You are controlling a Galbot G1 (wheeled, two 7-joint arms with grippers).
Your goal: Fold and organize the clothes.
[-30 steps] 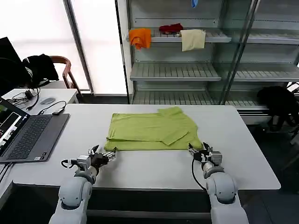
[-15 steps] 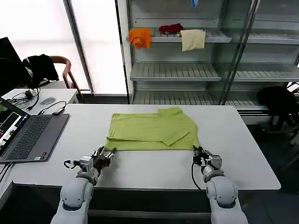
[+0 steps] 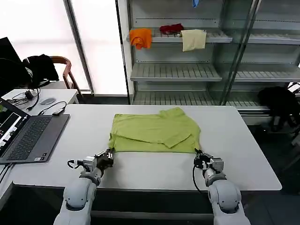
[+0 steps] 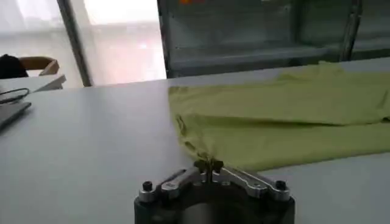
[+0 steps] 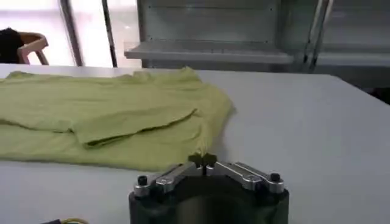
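Head view: T-shirt (image 3: 154,133) print hidden.

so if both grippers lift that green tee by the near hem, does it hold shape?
Probably not. The T-shirt lies limp and creased, so it should sag between the left gripper and right gripper. The folded sleeve flap would likely fall open.

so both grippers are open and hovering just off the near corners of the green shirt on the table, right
Not quite. Both grippers are shut, each pinching a near corner of the T-shirt. The left wrist view shows the left gripper closed on the cloth's corner, and the right wrist view shows the right gripper closed on the other. The rest holds: the shirt lies on the table.
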